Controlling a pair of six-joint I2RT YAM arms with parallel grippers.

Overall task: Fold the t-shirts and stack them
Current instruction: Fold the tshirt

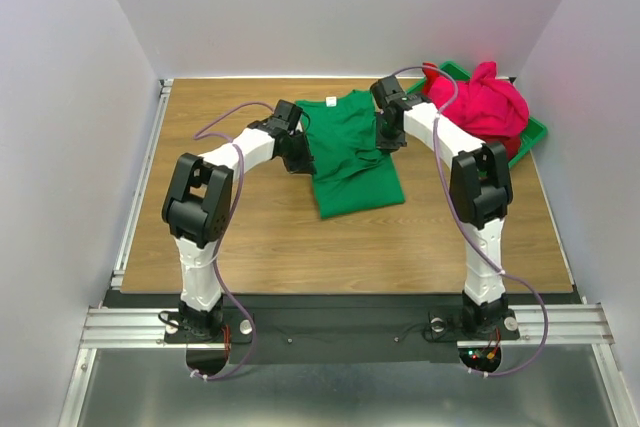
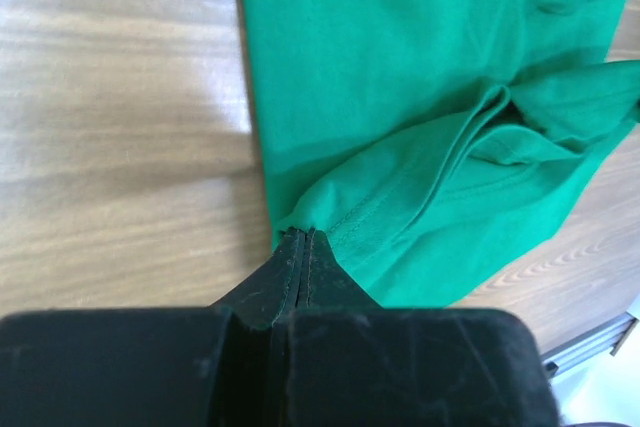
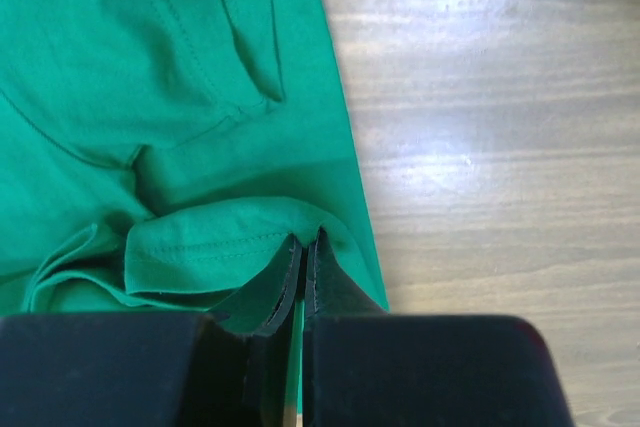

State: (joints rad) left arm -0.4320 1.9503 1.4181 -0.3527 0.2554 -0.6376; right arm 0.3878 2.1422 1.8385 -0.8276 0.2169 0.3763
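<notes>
Left gripper (image 2: 300,243): I see its jaws pressed together on a hemmed edge of the green t-shirt (image 1: 350,152), at the shirt's left side.
Right gripper (image 3: 303,247): its jaws are pinched tight on a rolled hem at the shirt's right side, with a sliver of green cloth between the fingers.
Green t-shirt, place: it lies mid-table on the wooden table (image 1: 250,237) between my two arms, collar toward the far wall, sides partly tucked in.
Other shirts, place: the pink t-shirt (image 1: 480,102) is heaped in the green bin (image 1: 537,132) at the far right. A darker red t-shirt (image 1: 514,147) peeks out beneath it.
Risk, slip: both holds sit at the very lip of the cloth, so I judge a quick lift could pull the hem free.
Risk, skew: if one arm travels ahead of the other, the fold would twist and land crooked.
Risk, layers: the cloth near each pinch is bunched. I cannot tell how many layers each gripper has, so a loose layer could sag and spoil the fold.
Risk, drag: moving low would scrape the whole shirt across the wood.
Count, t-shirts: three — one green, one pink, one red.
Count, bins: one.
Count, arms: two, one gripper each.
</notes>
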